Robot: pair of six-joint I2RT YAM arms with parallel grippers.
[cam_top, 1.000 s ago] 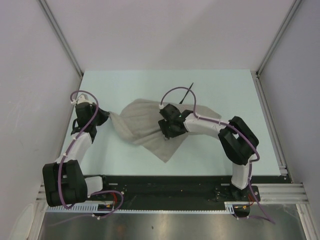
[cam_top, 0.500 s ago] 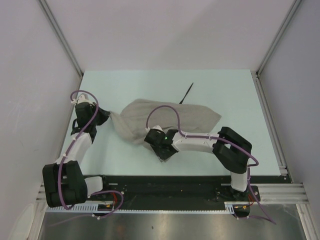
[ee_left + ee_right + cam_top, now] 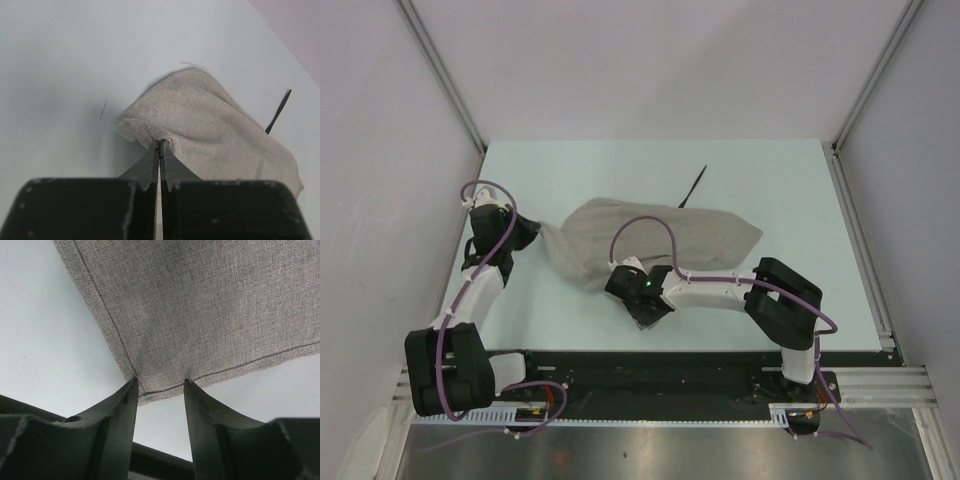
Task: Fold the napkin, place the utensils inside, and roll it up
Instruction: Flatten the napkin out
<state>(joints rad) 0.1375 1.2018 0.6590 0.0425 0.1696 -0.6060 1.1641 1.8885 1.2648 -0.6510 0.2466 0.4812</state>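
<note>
**Napkin pinched at one corner, straddled at another**

The napkin [image 3: 660, 235] lies rumpled on the pale table [image 3: 780, 170], spread from the left arm's side toward the right. It has a loose fold along its far edge and a pointed corner toward the arms.

The left gripper [image 3: 534, 232] is closed tight on the cloth's left corner. In the left wrist view the two fingers meet with the fabric bunched between their tips, and the rest of the napkin fans out beyond them.

The right gripper [image 3: 643, 305] sits low over the near corner with its jaws apart. In the right wrist view the stitched corner of the cloth lies between the two fingertips [image 3: 131, 390], each tip meeting a hemmed edge. Whether the tips press on the fabric or only hang over it is hard to tell from that angle.

The utensil [image 3: 694, 186], a thin black stick, lies on the table at the napkin's far edge, slanting away from it, well apart from both grippers.
</note>
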